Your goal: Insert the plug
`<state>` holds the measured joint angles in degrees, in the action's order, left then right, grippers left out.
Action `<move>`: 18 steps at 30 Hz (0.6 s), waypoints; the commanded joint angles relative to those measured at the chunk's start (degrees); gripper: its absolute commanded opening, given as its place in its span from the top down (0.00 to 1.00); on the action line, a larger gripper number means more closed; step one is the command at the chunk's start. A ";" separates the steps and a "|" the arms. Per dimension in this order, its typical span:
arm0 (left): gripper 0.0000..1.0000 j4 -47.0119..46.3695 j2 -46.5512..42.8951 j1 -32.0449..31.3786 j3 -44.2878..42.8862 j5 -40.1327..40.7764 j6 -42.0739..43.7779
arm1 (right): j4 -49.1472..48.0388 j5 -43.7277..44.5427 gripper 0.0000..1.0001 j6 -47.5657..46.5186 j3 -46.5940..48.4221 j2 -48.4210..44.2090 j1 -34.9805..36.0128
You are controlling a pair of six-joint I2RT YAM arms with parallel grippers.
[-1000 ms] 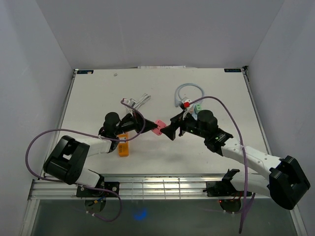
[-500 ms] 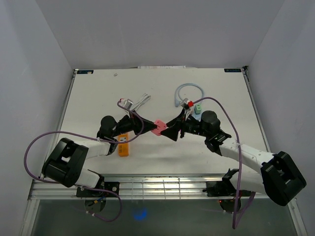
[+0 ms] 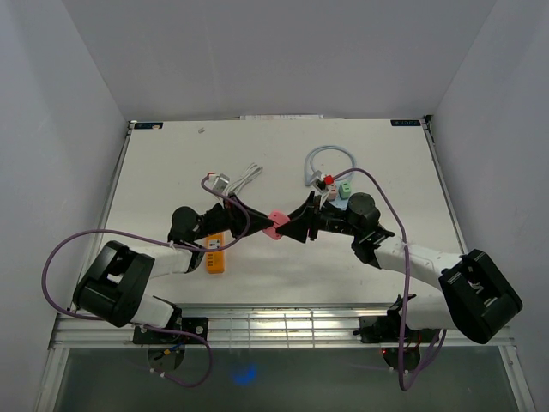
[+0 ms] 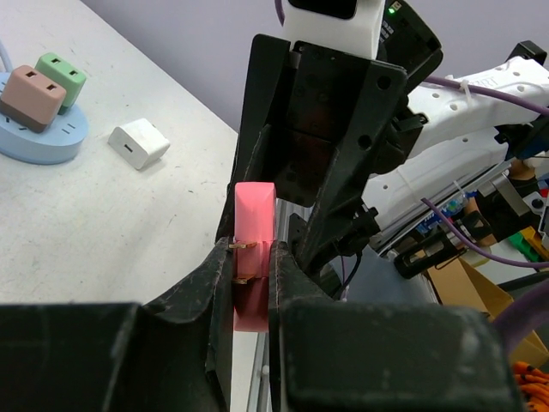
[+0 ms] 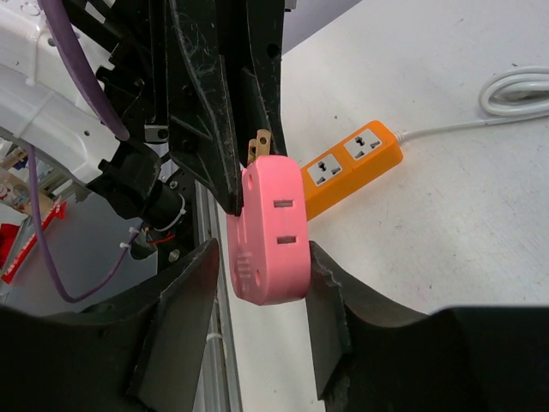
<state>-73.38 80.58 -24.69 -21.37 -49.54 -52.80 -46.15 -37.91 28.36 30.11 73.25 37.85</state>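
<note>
A pink plug with brass prongs hangs above the table's middle, between both arms. My left gripper is shut on it; in the left wrist view its black fingers clamp the plug near the prongs. My right gripper faces it from the right and straddles the plug's other end. One right finger touches the plug, while a gap shows at the other finger. The orange power strip lies on the table under my left arm, its sockets facing up.
A round blue socket hub carrying a brown and a green plug lies at the back right, with a white adapter beside it. A grey-blue cable loop and a white cable lie farther back. Purple arm cables arc over both arms.
My right gripper has moved left onto the pink plug and its fingers have narrowed around it. The left gripper has held the plug throughout, raising and tilting it a little.
</note>
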 commanded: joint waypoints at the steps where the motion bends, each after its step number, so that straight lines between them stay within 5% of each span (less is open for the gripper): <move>1: 1.00 -3.69 -0.86 0.17 0.54 -1.44 -0.64 | -7.54 -2.17 0.53 2.49 0.13 0.57 -0.14; 5: 1.00 -4.49 -0.77 0.17 0.71 -1.70 -0.99 | -9.22 -2.52 0.74 3.46 -0.22 0.66 -0.14; 8: 0.84 -4.23 -0.68 0.17 0.54 -2.14 -0.99 | -9.83 -2.78 0.91 3.98 -0.40 0.58 -0.14; 10: 0.57 -2.47 -0.95 0.17 0.36 -1.79 -0.38 | -9.84 -2.78 0.92 3.90 -0.58 0.57 -0.23; 13: 0.36 2.97 -3.14 0.52 0.62 0.57 2.16 | -9.49 -2.61 0.92 3.72 -1.01 0.40 -0.23; 18: 0.16 18.05 -10.15 1.13 0.62 10.65 7.61 | -5.89 -1.55 0.92 2.14 -1.37 -0.22 -0.14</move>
<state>-66.26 75.70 -24.05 -20.99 -46.70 -49.60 -51.37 -40.42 32.36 29.02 74.02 37.58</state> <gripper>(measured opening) 0.822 0.264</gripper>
